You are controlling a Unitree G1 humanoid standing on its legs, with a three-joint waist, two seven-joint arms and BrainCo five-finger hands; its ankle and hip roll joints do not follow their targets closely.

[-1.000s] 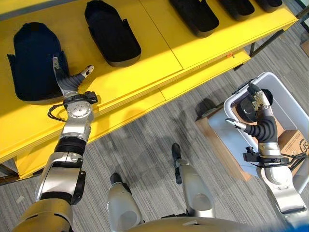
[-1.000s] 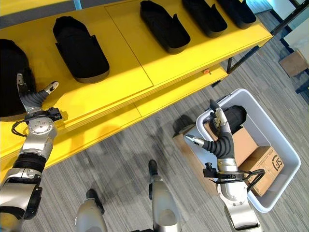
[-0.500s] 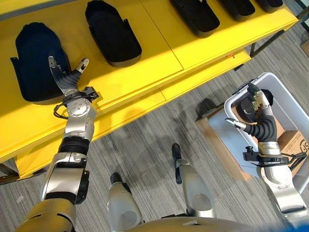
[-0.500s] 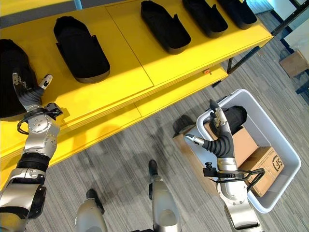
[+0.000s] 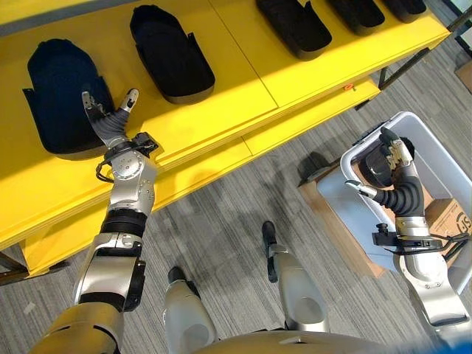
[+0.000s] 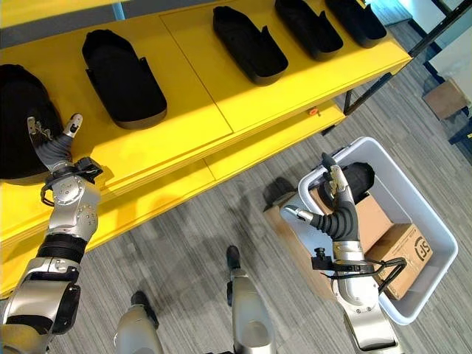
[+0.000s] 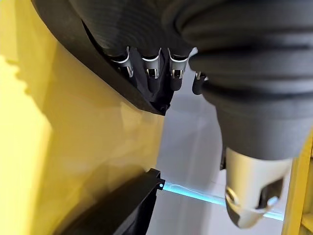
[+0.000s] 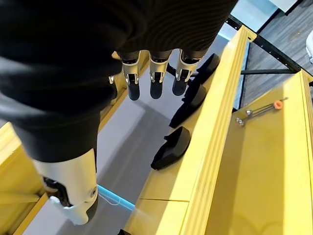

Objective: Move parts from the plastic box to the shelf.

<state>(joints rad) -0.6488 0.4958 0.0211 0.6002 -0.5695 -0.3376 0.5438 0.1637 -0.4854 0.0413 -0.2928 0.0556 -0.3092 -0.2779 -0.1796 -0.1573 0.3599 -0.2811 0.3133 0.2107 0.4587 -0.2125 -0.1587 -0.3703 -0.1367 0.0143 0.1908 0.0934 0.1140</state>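
Several black parts [image 5: 171, 51] already lie along the yellow shelf [image 5: 236, 88] across the top of the frame. Our left hand [image 5: 110, 122] nudges one at upper left to the right, fingers spread, empty. At right, our right hand [image 5: 391, 173] hangs open-fingered over the plastic box [image 6: 413, 206], where one dark part [image 6: 359, 179] and cardboard cartons [image 6: 402, 247] remain.

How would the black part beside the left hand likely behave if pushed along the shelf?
The black part looks like a rigid moulded shell, so it should hold its shape. It lies broad and low on the smooth yellow shelf, so it would probably slide, not tip. The left hand is open against it.
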